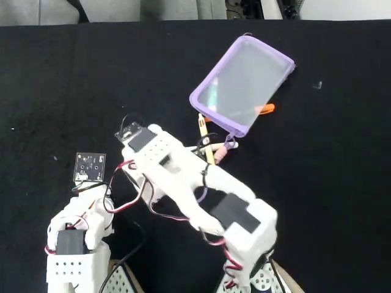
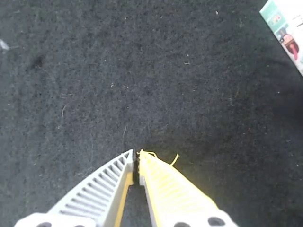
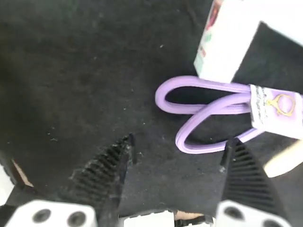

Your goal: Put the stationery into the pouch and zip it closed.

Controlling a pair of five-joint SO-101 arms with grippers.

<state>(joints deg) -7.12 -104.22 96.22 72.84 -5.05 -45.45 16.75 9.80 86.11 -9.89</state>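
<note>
The pouch (image 1: pixel 244 82) is laid on the bench (image 1: pixel 73 79), far right, with a pencil (image 1: pixel 206 139) and an orange pen (image 1: pixel 267 109) at its near edge. The right tool (image 3: pixel 177 151) is held apart, the pouch's purple loop (image 3: pixel 203 82) just ahead between its jaws. The left tool (image 2: pixel 137 163) is pressed together above the bench.
</note>
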